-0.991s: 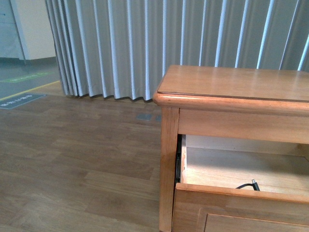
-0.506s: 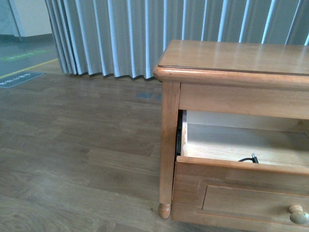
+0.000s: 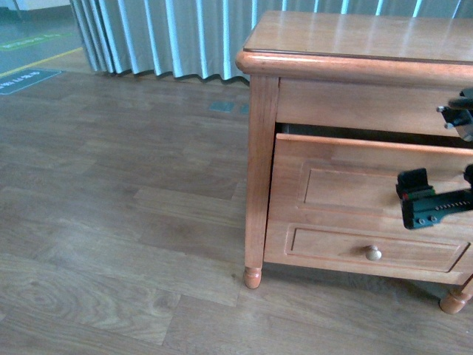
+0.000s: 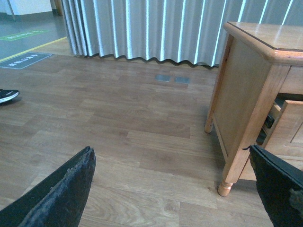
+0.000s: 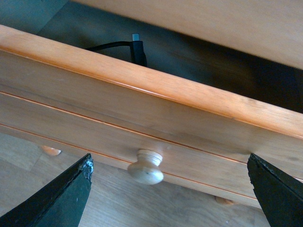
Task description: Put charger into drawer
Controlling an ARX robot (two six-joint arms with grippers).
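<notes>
The drawer (image 3: 347,181) is the cabinet's upper one and stands a little way out, with a dark gap above its front. In the right wrist view its front (image 5: 142,109) carries a pale round knob (image 5: 146,166). Only the black cable and plug end of the charger (image 5: 137,49) show inside it; the white adapter body is hidden. My right gripper (image 5: 170,198) is open and empty just in front of the knob, and it shows at the right edge of the front view (image 3: 442,159). My left gripper (image 4: 170,198) is open and empty over the floor, left of the cabinet.
The cabinet (image 3: 355,44) stands on turned feet (image 3: 253,277) on a wooden floor (image 3: 111,222). The lower drawer has its own knob (image 3: 373,253). Grey curtains (image 3: 170,37) hang behind. The cabinet's side and front leg (image 4: 236,142) are close to my left gripper. A shoe (image 4: 7,94) lies far left.
The front view has dropped lower down the cabinet. The upper drawer has gone from wide open to a narrow gap. My right gripper has come into view in front of it.
</notes>
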